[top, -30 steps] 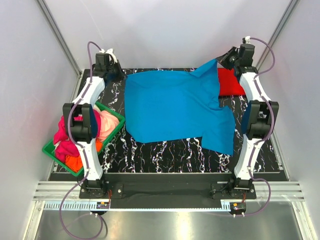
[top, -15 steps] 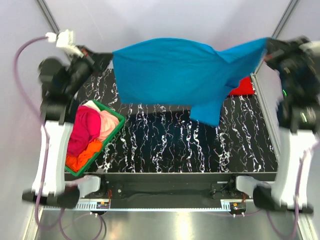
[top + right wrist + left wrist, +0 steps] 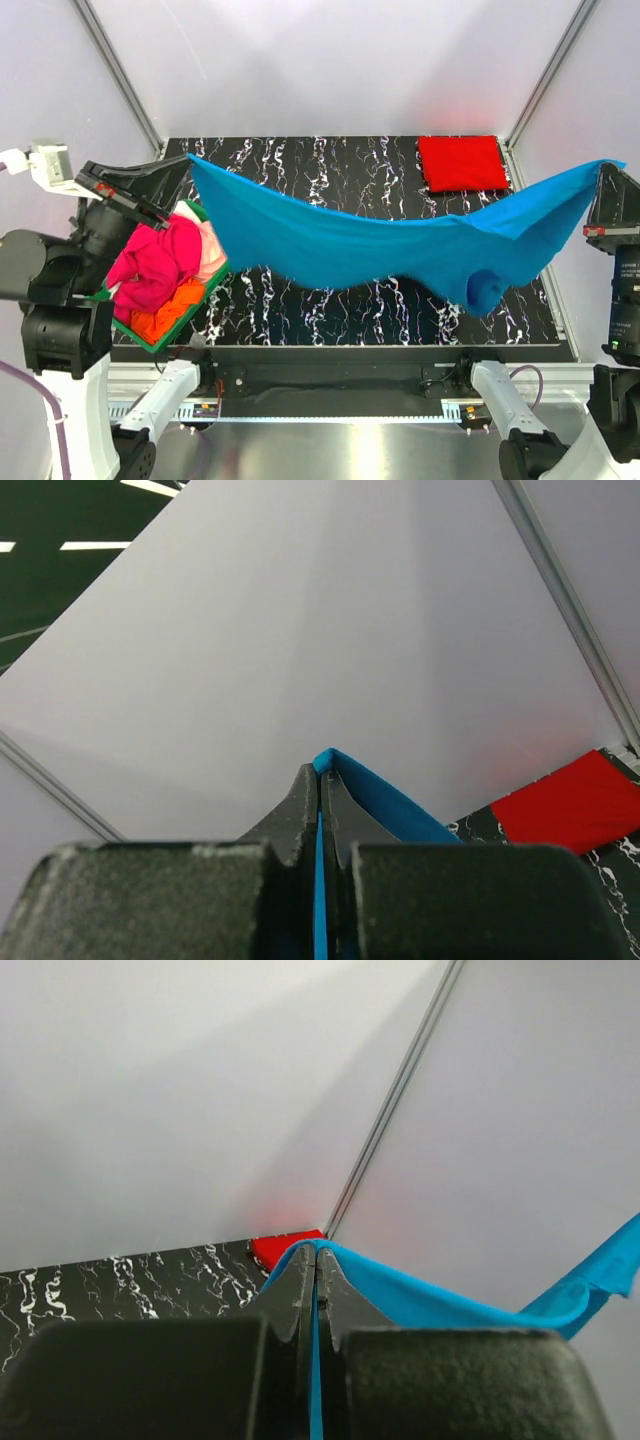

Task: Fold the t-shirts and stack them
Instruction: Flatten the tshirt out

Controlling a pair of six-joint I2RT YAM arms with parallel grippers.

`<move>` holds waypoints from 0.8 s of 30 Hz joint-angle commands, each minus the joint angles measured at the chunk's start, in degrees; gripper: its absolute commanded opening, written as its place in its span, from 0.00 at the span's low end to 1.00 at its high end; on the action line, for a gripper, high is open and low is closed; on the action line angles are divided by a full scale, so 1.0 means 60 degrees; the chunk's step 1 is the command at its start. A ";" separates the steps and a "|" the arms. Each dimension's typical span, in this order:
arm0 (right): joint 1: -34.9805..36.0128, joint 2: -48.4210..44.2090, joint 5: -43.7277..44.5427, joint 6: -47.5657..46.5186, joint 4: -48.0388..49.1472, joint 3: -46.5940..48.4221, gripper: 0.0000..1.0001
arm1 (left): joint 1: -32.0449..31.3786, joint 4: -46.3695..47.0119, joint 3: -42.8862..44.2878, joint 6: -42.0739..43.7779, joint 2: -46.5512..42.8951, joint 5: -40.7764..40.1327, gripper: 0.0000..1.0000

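Where a second ago the blue t-shirt [image 3: 400, 250] lay spread on the surface [image 3: 330, 310], it now hangs stretched between both arms across mid-frame, likely a shake-out before folding. Each wrist view shows what overhead blurs: left fingers [image 3: 310, 1265] and right fingers [image 3: 314, 785] pinched shut on a blue edge. Only overhead shows the green basket [image 3: 135, 338] of pink and orange t-shirts [image 3: 160, 280] at left; the folded red t-shirt [image 3: 461, 162] lies upper right.

bright blue t-shirt [image 3: 380, 245], red t-shirt [image 3: 462, 163], green basket [image 3: 160, 340], black white-veined table [image 3: 330, 310]
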 commanded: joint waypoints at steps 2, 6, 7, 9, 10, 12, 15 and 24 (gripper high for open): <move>0.0024 0.1314 0.0346 -0.0235 -0.0162 0.0301 0.00 | 0.0029 -0.0159 0.0126 0.0108 0.0300 -0.0459 0.00; 0.0024 0.3176 -0.0530 -0.0718 0.0877 0.0301 0.00 | 0.0029 -0.0115 -0.0445 0.0912 0.1324 -0.0751 0.00; 0.0024 0.3557 -0.0751 -0.0849 0.1154 0.0272 0.00 | 0.0044 0.0088 -0.0707 0.0987 0.1776 -0.0840 0.00; 0.0024 0.4743 -0.1306 -0.0924 0.1800 0.0359 0.00 | 0.0044 0.0265 -0.0856 0.1366 0.2291 -0.1335 0.00; 0.0024 0.5182 -0.1614 -0.0909 0.1918 0.0461 0.00 | 0.0058 0.0368 -0.0871 0.1470 0.2990 -0.1513 0.00; 0.0024 0.6442 -0.2315 -0.0880 0.2459 0.0550 0.00 | 0.0088 0.0485 -0.0828 0.1806 0.3769 -0.1850 0.00; 0.0024 0.7835 -0.3297 -0.0836 0.3805 -0.0019 0.00 | 0.0175 0.1128 -0.0929 0.1983 0.5264 -0.2173 0.00; 0.0024 1.1951 -0.4634 -0.1012 0.6943 -0.0828 0.00 | 0.0805 0.2258 0.0737 0.2146 1.1103 -0.0946 0.00</move>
